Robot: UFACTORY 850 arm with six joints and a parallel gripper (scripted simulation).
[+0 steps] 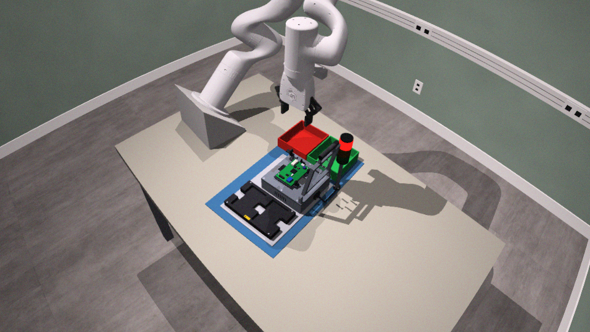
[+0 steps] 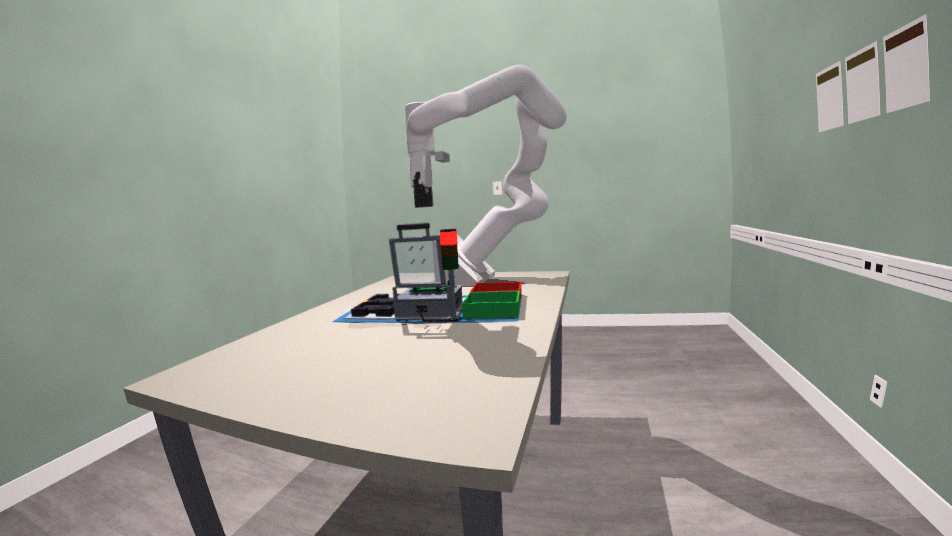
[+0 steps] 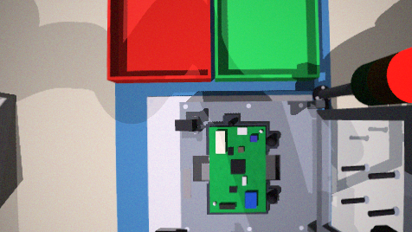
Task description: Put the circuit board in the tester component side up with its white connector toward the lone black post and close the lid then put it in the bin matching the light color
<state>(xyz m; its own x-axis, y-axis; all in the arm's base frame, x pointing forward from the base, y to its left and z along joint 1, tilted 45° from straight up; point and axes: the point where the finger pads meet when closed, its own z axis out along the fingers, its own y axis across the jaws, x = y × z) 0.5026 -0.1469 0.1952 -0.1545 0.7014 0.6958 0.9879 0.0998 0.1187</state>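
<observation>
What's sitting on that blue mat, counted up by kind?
Bins: 2, red and green
Tester: 1, lid up
Circuit board: 1, in the tester
Signal light: 1, red
Black tray: 1
Total: 6

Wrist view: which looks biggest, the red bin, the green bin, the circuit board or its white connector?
1. Red bin and green bin: about alike, both cut off by the frame's top, so no ranking between them.
2. Circuit board, smaller.
3. White connector, smallest.
</observation>
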